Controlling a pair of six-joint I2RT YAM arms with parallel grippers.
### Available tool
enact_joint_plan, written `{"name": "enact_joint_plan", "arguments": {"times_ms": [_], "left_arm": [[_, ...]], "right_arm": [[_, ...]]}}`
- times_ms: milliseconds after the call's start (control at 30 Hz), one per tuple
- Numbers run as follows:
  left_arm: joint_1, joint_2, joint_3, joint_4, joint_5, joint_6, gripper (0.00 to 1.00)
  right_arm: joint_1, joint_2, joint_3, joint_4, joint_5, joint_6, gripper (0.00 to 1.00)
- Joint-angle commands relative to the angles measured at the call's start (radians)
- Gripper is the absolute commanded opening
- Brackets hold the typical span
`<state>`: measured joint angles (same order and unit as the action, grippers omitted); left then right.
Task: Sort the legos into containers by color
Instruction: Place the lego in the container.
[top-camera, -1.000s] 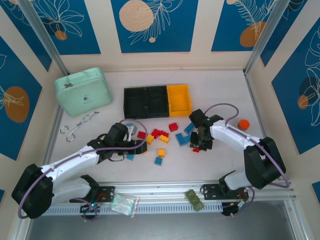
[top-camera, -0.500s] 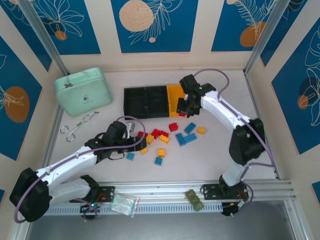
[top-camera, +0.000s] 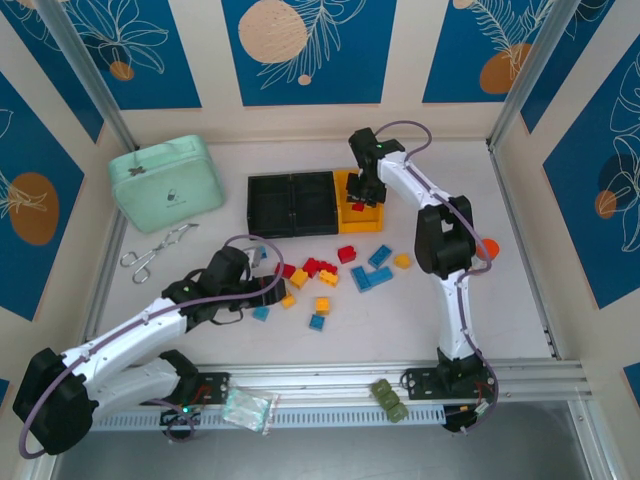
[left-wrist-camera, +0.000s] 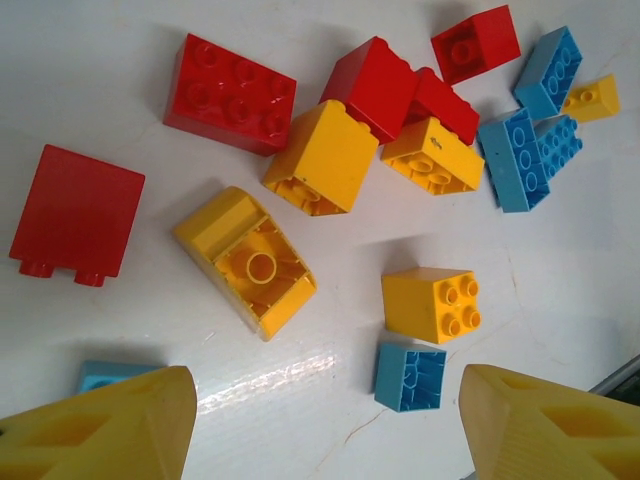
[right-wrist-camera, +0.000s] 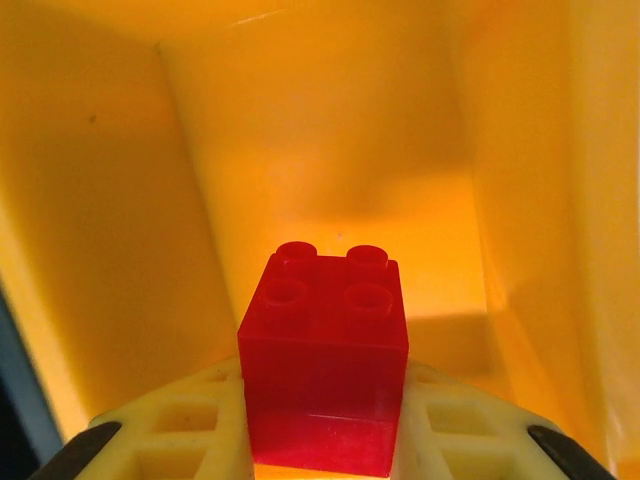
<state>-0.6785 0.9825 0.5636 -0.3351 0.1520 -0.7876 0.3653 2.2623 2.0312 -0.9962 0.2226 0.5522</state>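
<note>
Right hand (right-wrist-camera: 322, 445): closed on one red lego (right-wrist-camera: 325, 350), studs up, held within the walls of the yellow container (right-wrist-camera: 120, 200), the end bin beside two black containers (top-camera: 292, 203). Left hand (left-wrist-camera: 320, 430): fingers spread wide, nothing between them, above loose red, yellow and blue legos (left-wrist-camera: 305, 160) scattered on the surface (left-wrist-camera: 560, 300).

White tabletop (top-camera: 545, 300); cream walls (top-camera: 400, 60), blue leaf-print panels (top-camera: 340, 55); aluminium corner posts (top-camera: 93, 80).

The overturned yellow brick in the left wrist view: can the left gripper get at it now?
Probably yes: the left gripper hangs open near the overturned yellow brick, which touches no other brick.
</note>
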Motion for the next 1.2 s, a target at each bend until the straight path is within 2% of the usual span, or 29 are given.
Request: {"name": "enact_joint_plan", "arguments": {"times_ms": [0, 300, 433, 600, 767, 1167], "left_arm": [[-0.006, -0.006, -0.005, -0.035, -0.019, 0.004, 0.70], [-0.006, -0.018, -0.001, -0.062, -0.041, 0.002, 0.70], [-0.006, -0.014, 0.013, -0.076, -0.058, 0.001, 0.70], [-0.007, 0.009, 0.040, -0.104, -0.071, 0.004, 0.70], [-0.007, 0.010, 0.065, -0.149, -0.101, 0.005, 0.70], [0.003, 0.021, 0.101, -0.252, -0.176, 0.010, 0.69]], "right_arm": [[-0.003, 0.055, 0.075, -0.067, -0.001, -0.010, 0.24], [0.010, 0.078, 0.143, -0.104, 0.019, -0.001, 0.40], [0.021, 0.016, 0.112, -0.093, 0.033, -0.010, 0.49], [0.025, -0.077, 0.056, -0.085, 0.040, -0.011, 0.52], [0.039, -0.266, -0.131, 0.002, 0.004, -0.003, 0.52], [0.127, -0.735, -0.729, 0.259, -0.132, 0.026, 0.52]]}}
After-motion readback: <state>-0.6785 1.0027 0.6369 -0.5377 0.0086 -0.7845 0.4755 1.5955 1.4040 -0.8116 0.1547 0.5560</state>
